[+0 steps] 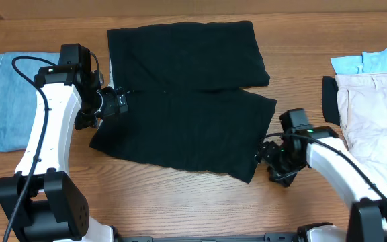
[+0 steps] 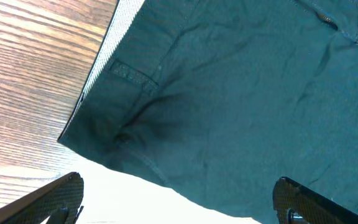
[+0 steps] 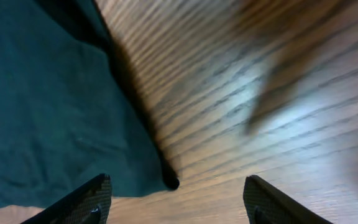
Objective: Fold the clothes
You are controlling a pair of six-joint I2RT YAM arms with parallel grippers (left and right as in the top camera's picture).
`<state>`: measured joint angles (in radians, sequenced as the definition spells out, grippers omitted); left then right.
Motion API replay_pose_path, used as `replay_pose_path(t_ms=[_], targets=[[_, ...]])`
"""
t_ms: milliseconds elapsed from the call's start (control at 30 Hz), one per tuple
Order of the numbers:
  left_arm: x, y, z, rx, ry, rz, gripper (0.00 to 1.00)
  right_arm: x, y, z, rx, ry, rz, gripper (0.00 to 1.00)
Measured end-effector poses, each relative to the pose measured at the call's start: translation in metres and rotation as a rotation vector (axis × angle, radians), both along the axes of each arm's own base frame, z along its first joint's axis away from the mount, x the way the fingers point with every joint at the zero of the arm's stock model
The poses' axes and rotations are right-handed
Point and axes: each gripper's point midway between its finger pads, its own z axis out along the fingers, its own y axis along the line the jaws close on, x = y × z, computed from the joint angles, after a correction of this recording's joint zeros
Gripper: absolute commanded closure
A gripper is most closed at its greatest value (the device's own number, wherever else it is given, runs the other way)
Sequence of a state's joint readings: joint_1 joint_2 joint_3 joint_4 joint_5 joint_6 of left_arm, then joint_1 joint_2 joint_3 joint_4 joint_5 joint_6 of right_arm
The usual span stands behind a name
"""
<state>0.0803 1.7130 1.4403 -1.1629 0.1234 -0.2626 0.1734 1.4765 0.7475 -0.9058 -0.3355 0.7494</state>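
A wooden table (image 1: 301, 40) carries everything. The black shorts (image 1: 187, 94) lie flat in its middle. Denim (image 1: 2, 101) sits well apart at the left edge, and a beige and light-blue pile (image 1: 368, 114) sits at the right edge, both probably kept aside so the middle is free for folding.

The left gripper (image 1: 121, 101) sits at the waistband (image 2: 98, 81), its fingers spread wide and holding nothing. In its wrist view a waist corner lies just ahead of the gap. The right gripper (image 1: 263, 157) sits low at the near hem corner (image 3: 166, 180) of the near leg. Its fingers are apart too, and that corner lies between them, close to the left finger, not pinched. With 1 gripper at each end of the shorts, the arms look set to grip opposite ends so the cloth can be lifted evenly and laid over itself.

The shorts' long axis runs left to right across the table. The waist faces the robot's left and the 2 legs point right, the near leg slanting slightly toward the robot.
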Motion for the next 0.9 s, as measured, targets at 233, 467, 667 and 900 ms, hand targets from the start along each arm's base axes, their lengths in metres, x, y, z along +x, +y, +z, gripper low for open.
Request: replay_pose_path(t_ms=[233,467,667,900], targets=[[-0.003,0.000,0.000,-0.001,0.011,0.000,0.00,-0.002,0.036,-0.013,0.034,0.012,0.064,0.24],[-0.003,-0.004,0.000,-0.020,0.012,-0.002,0.00,0.000,0.037,-0.016,0.028,0.034,0.014,0.32],[-0.003,-0.004,0.000,-0.023,0.012,-0.003,0.00,-0.004,0.048,-0.021,0.084,0.107,-0.004,0.62],[-0.003,-0.004,0.000,-0.024,0.011,-0.003,0.00,-0.003,0.045,-0.024,0.090,0.120,0.032,0.90]])
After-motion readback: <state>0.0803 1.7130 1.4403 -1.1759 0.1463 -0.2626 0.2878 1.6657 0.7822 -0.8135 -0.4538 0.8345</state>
